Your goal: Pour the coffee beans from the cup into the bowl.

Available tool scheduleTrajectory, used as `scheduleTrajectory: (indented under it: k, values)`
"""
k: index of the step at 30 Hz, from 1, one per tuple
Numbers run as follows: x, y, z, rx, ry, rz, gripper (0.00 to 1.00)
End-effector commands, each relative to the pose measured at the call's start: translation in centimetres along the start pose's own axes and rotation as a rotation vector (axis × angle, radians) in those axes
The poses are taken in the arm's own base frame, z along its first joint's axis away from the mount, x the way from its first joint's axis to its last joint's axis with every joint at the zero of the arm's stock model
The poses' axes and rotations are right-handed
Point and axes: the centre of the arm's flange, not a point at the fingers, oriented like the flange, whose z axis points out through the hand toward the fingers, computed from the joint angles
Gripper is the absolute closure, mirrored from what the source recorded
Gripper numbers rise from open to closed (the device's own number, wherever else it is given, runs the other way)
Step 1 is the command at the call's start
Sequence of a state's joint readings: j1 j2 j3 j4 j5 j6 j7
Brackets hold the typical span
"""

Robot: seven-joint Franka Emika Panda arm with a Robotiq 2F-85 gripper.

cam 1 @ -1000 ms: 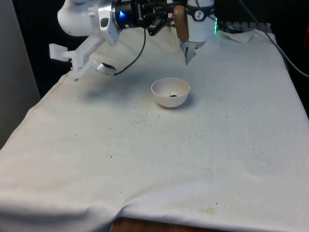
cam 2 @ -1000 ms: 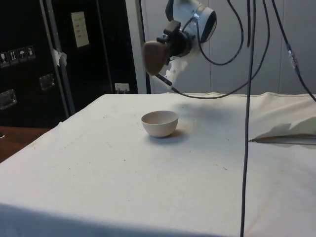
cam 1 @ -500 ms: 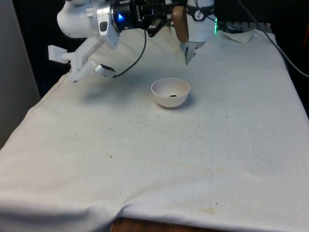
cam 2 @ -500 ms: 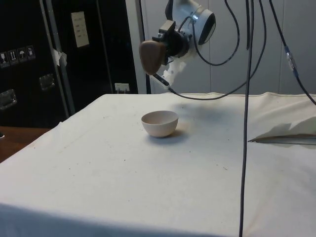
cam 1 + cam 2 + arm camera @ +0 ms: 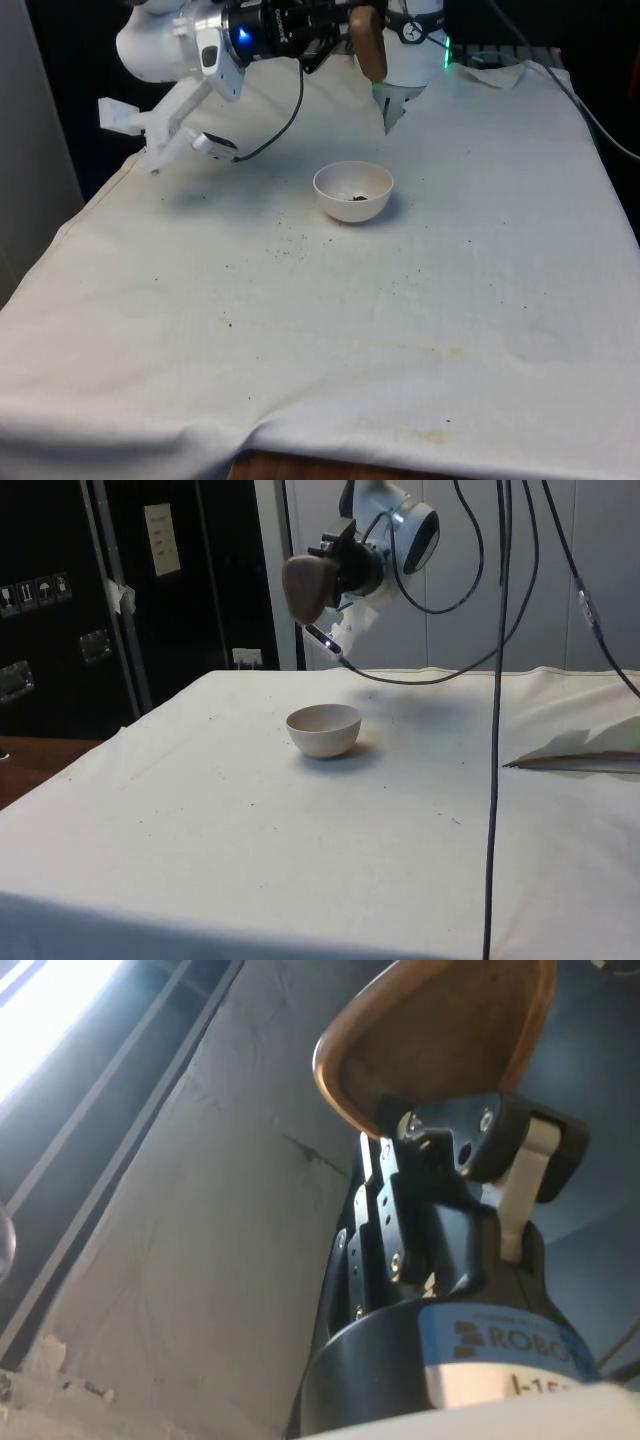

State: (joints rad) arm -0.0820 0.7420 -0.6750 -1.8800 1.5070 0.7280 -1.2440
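A brown cup point(image 5: 368, 44) point(image 5: 308, 587) point(image 5: 440, 1035) hangs tipped on its side, high above the table, with my gripper point(image 5: 345, 30) point(image 5: 335, 570) point(image 5: 440, 1130) shut on its rim. The cup is above and slightly behind the white bowl point(image 5: 353, 191) point(image 5: 323, 729), which stands on the white cloth with a few dark coffee beans point(image 5: 356, 197) at its bottom. In the wrist view the cup's inside looks bare.
Dark specks point(image 5: 290, 240) lie scattered on the cloth toward the front view's left of the bowl. A folded piece of white cloth point(image 5: 580, 748) lies at the side view's right. Black cables point(image 5: 497, 680) hang down in the side view.
The gripper with the cup has risen a little and shifted slightly toward the front view's left. The bowl has not moved.
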Motion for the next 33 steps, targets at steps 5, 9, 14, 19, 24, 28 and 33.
scheduleTrajectory:
  k: [5, 9, 14, 19, 24, 28, 33]
  values:
    - [0.00, 0.13, -0.34, 0.025, 0.003, 0.003, 1.00]
    - [-0.07, 0.16, -0.30, 0.028, 0.001, 0.000, 1.00]
    - [-0.13, 0.20, -0.19, 0.029, 0.000, -0.006, 1.00]
    - [-0.14, 0.17, -0.23, 0.030, 0.001, -0.008, 1.00]
    - [-0.16, 0.22, -0.19, 0.029, 0.001, -0.010, 1.00]
    - [-0.20, 0.31, -0.22, 0.029, 0.002, -0.013, 1.00]
    - [0.07, 0.46, 0.10, 0.014, -0.003, -0.007, 1.00]
